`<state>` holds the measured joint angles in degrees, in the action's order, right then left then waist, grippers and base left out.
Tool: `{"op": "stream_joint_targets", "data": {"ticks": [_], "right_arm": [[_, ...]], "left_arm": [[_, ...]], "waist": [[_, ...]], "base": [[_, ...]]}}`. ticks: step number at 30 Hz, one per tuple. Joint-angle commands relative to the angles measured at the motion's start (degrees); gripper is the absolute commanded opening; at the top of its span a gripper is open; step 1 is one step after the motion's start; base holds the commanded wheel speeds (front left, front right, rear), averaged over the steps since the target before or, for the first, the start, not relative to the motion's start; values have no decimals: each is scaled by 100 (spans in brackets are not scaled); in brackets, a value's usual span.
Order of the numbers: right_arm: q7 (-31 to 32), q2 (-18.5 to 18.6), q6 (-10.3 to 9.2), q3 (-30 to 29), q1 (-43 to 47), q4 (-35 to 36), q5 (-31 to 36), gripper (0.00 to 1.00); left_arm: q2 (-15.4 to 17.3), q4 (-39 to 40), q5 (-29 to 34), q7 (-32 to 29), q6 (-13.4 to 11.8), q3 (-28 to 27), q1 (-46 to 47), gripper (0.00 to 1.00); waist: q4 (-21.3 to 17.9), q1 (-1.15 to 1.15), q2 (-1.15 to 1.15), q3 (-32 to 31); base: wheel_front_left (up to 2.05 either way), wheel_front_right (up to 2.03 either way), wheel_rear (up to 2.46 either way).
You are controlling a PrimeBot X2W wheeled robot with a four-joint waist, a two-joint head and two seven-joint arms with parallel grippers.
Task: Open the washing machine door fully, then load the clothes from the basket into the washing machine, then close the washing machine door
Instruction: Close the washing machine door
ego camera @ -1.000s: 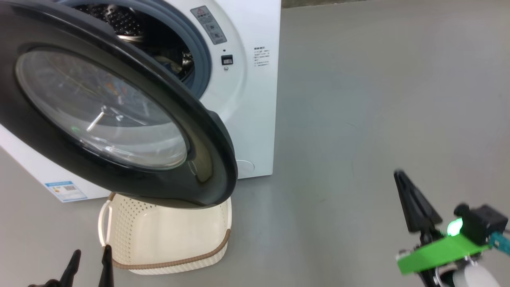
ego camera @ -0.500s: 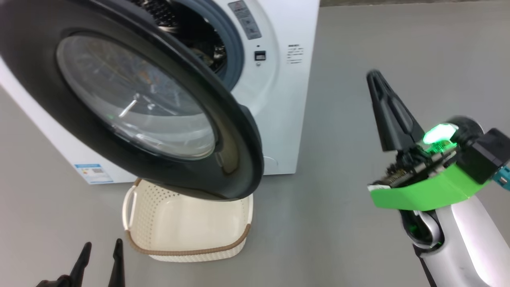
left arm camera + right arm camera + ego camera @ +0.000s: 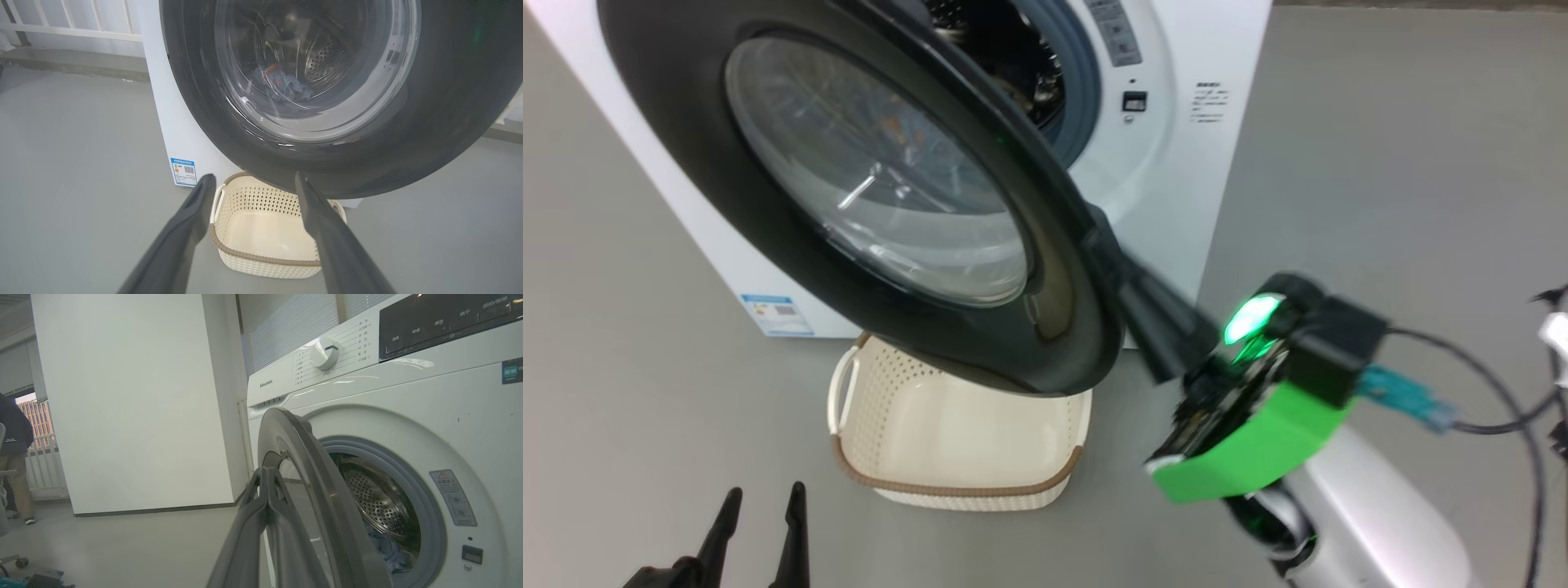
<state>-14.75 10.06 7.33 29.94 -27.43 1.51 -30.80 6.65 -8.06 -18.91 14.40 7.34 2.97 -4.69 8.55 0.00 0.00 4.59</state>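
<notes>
**Right gripper, pinched shut, at the door's edge**

The right gripper's two dark fingers are pressed together with nothing between them, tips at the free edge of the washing machine door. Whether they touch it cannot be told. The left gripper hangs low over the grey floor with its fingers spread apart, holding nothing, near the basket. The basket stands on the floor under the door, its bare cream bottom showing. The door is swung partway out from the washing machine, its glass bowl facing the robot. Beyond it, the clothes lie in a light-blue heap low in the steel drum.
</notes>
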Motion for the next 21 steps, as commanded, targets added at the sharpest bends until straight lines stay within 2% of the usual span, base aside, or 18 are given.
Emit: {"op": "stream_joint_targets", "data": {"ticks": [1, 12, 21], "right_arm": [[-25, -72, 16, 348, -76, -123, -119, 0], [-25, 10, 16, 1188, -133, -1304, -322, 0], [-25, -10, 16, 857, -283, -1928, -319, 0]], "left_arm": [[32, 147, 31, 60, 14, -176, 250, 100], [-77, 115, -29, 60, 14, -133, 392, 100], [-152, 91, -46, 60, 14, -69, 546, 100]], "waist": [[181, 0, 0, 129], [396, 0, 0, 395], [432, 0, 0, 617]], "base": [[0, 0, 0], [0, 0, 0], [0, 0, 0]]}}
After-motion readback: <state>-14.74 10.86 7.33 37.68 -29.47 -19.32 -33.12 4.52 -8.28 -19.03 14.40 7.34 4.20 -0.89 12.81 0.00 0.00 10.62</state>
